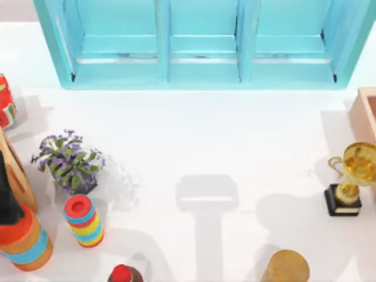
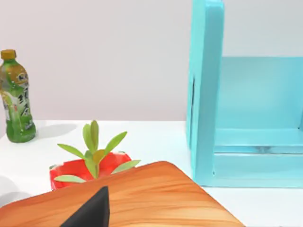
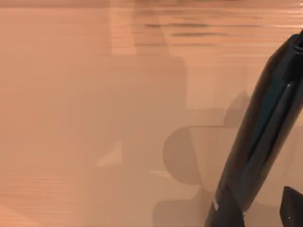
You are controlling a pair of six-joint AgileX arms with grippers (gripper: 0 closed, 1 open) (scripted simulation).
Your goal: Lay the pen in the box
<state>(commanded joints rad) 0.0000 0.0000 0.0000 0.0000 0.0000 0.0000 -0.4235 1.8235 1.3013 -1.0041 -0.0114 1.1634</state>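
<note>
While the pen (image 3: 265, 127) is being pinched by the right claw (image 3: 258, 208) over the peach floor of the box (image 1: 363, 111) at the surface's right edge, the left claw's state cannot be told.

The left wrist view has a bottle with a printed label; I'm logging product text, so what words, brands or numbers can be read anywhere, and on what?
Green bottle, yellow cap: its label carries dark characters, too blurred to read.
Pen, over the box floor in the right wrist view: no legible text.
Trophy, striped ring stack, turquoise cabinet: no writing visible.
Nothing can be quoted.
</note>
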